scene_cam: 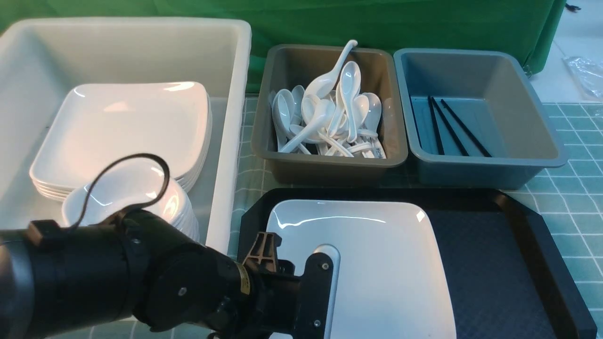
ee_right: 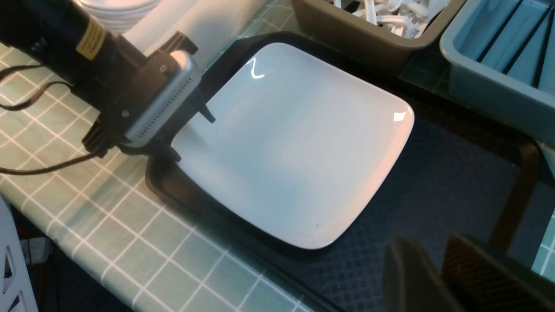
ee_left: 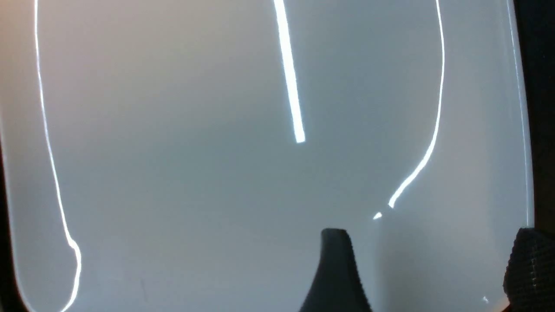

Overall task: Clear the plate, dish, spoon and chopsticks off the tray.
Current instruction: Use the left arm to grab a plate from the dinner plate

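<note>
Your left pincer, open and empty, straddles the rim of the large white square plate on the black plastic tray at the table's near edge.

Left arm: I reach in low from the left of the plate; forearm nearly level; wrist turned toward the plate's left edge
Left gripper: at the plate's left edge, toward its near corner; jaws spread wide; one finger over the plate's floor, the other at its rim; nothing clamped
Right gripper: off the plate's near right corner, apart from it; fingers close side by side, empty; whether they meet I cannot tell
</note>
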Robot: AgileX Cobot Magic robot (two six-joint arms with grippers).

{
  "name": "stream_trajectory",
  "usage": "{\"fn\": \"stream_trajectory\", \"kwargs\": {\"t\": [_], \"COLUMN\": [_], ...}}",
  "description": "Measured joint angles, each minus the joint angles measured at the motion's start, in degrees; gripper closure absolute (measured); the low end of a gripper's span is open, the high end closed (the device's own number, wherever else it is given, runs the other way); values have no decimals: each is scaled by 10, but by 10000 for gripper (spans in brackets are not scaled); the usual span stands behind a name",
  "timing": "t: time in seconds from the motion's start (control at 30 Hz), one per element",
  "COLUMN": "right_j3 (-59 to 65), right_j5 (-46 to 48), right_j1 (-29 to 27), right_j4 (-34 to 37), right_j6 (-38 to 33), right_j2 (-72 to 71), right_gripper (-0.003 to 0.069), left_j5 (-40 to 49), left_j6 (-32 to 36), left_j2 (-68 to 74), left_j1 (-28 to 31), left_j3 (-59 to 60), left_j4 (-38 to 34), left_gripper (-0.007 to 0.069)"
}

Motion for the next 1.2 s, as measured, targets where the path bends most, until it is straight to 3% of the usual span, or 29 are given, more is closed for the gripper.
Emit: {"fn": "stream_trajectory", "kwargs": {"t": [0.3,0.67,0.87,1.03,1.2], "right_j3": [0,0,0,0,0], "right_j5": [0,0,0,0,0], "right_j1": [0,0,0,0,0], "right_j4": [0,1,9,12,13], "right_j6": [0,0,0,0,0], "right_j2": [0,0,0,0,0], "right_gripper": [487,478,475,470,465], "left_j5": [1,27,15,-13,-25], "left_j6": [0,2,-7,-72,-92], "left_j2": [8,-45,-4,11,32], "left_j1": [-4,-57,-57,-57,-57], "left_j3": [0,15,32,32,32], "left_j4": [11,-12,57,142,165], "left_gripper": [175,175,175,175,175]}}
